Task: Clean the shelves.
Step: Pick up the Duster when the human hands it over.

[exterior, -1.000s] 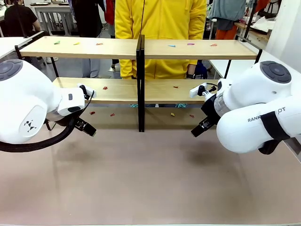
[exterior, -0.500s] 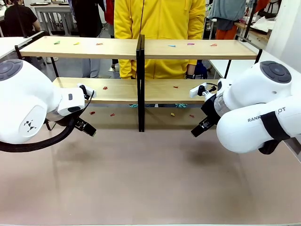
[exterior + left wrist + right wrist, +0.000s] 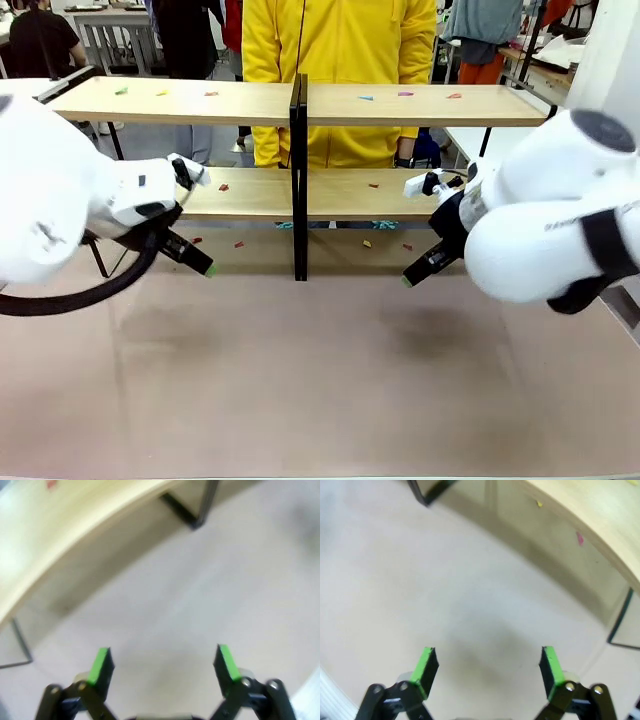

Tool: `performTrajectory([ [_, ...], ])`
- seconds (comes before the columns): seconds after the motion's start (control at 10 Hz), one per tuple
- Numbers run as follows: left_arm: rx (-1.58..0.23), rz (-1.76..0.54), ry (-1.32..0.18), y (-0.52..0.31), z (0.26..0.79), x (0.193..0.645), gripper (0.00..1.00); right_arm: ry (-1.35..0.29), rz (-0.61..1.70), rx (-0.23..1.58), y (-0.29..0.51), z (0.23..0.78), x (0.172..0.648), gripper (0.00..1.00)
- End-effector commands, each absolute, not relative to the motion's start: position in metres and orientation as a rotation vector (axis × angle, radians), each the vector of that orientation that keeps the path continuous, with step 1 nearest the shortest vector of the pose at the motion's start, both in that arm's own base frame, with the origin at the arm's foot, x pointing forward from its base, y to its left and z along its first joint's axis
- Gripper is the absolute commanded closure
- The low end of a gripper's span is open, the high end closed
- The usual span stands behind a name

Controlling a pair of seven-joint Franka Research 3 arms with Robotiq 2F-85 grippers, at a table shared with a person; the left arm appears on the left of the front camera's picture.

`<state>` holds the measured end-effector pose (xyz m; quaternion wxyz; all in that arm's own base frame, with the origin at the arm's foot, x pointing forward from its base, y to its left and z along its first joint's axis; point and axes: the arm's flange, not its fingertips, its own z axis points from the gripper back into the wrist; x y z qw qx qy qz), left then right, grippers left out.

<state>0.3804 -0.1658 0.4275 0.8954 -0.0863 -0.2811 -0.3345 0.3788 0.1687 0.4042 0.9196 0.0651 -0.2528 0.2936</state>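
Left wrist view shows us the left gripper (image 3: pixel 162 666) spread wide over bare bench (image 3: pixel 200 595), holding nothing; the right gripper (image 3: pixel 487 667) gapes equally (empty too). The shelves (image 3: pixel 400 105) stand along the bench's far side, carrying coloured scraps (image 3: pixel 405 94) too small to identify. We cannot read the right arm's (image 3: pixel 560 240) blurred lettering.

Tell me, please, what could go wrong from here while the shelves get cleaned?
The paper scraps are tiny and flat; the open left hand or right hand may just push them off the shelves.
Reaching inside, the bulky right arm could knock the black frame.
A person stands just behind.
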Motion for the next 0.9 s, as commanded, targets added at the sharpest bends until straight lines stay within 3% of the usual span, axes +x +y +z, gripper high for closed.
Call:
performTrajectory([
  [0.0,-0.243,-0.82,-0.64,-0.103,0.476,0.3,0.0,-0.529,0.528,0.207,0.123,0.471,0.343,0.0],
  [0.2,-0.26,-0.881,-0.826,-0.065,0.515,0.249,0.0,-0.676,0.554,0.212,0.091,0.53,0.3,0.0],
  [0.5,-0.366,-0.833,-1.089,0.005,0.558,0.209,0.0,-0.884,0.497,0.166,0.05,0.605,0.262,0.0],
  [0.8,-0.399,-0.717,-1.241,0.026,0.568,0.201,0.0,-0.997,0.417,0.181,0.033,0.626,0.256,0.0],
])
